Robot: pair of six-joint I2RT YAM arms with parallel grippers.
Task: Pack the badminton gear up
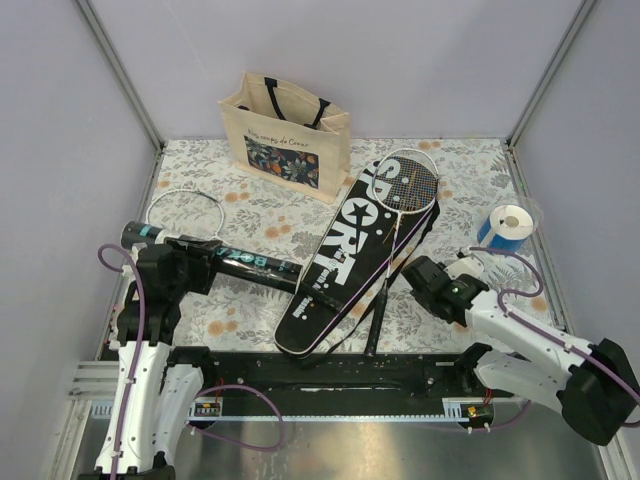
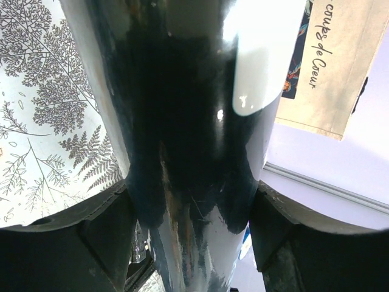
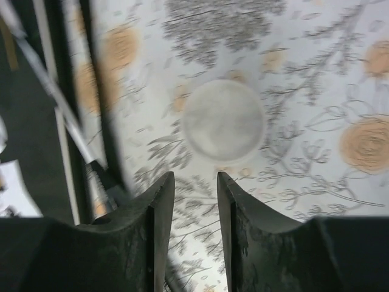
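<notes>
Tube (image 1: 250, 262): held up over the left of the table (image 1: 250, 190), one end near the left wall and the other by the cover's lower end.
Left gripper (image 1: 200, 262): clamped across the tube partway along it. In the wrist view the black barrel fills the space between both fingers (image 2: 103, 243).
Cover (image 1: 340, 260): lies flat at mid-table on a slant, "SPORT" facing up, its wide end toward the tote.
Racket (image 1: 412, 185): its head rests on the cover's wide end; its shaft runs down along the cover's right edge.
Second racket (image 1: 186, 212): its white head shows just behind the tube at the left; its shaft is hidden.
Right gripper (image 1: 415, 270): low over the cloth just right of the racket's shaft, jaws a narrow gap apart with nothing between them.
Tote (image 1: 285, 125): upright at the back, just beyond the cover.
Roll (image 1: 510, 225): on end near the right wall, behind the right gripper.
</notes>
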